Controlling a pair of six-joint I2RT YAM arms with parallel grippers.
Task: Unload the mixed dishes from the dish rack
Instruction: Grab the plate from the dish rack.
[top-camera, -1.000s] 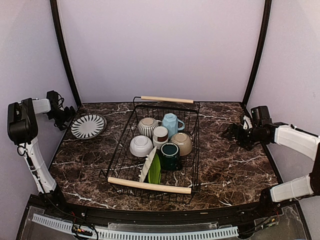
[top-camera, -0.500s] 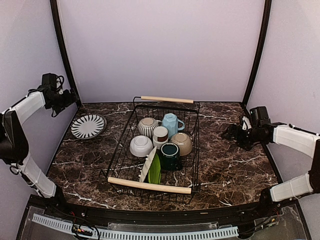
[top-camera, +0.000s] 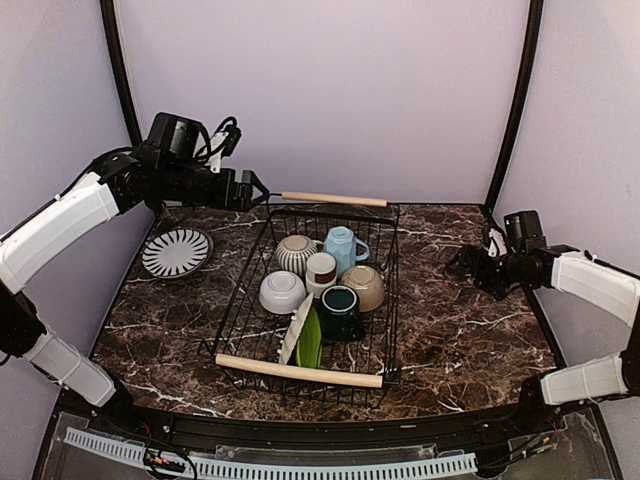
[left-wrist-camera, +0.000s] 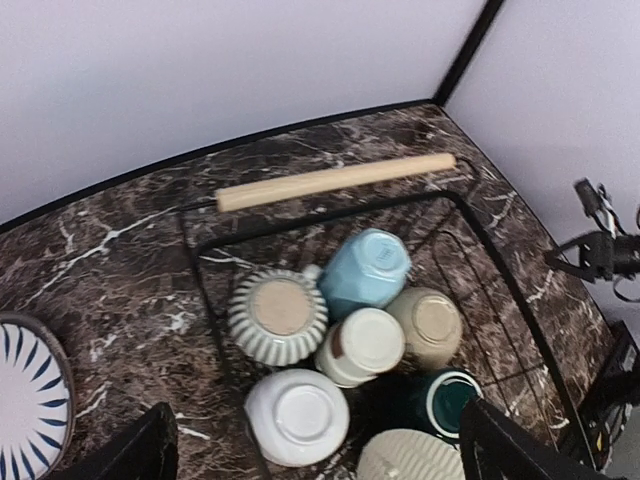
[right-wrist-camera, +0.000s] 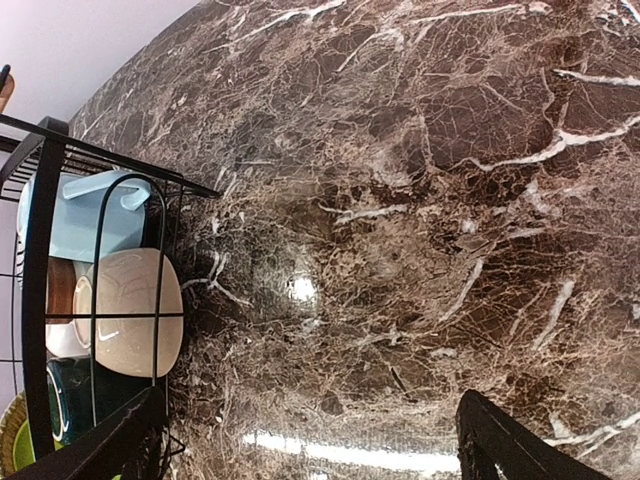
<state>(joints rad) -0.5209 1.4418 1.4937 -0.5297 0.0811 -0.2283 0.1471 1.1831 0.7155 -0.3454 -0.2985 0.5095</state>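
Observation:
The dish rack, a black wire basket with two wooden handles, stands mid-table. It holds a grey-striped mug, light-blue mug, white-brown cup, beige bowl, white bowl, dark-teal mug, and an upright white ribbed plate beside a green plate. A white-patterned plate lies on the table to the left. My left gripper is open and empty, high over the rack's far left corner; its view looks down on the mugs. My right gripper is open and empty, right of the rack.
The rack's far wooden handle lies to the right of the left gripper. The right wrist view shows bare marble and the rack's right wall with the beige bowl behind it. Lilac walls and black corner posts enclose the table.
My left arm has swung up from beside the patterned plate and right, to over the rack's far left corner. The right arm has barely moved.

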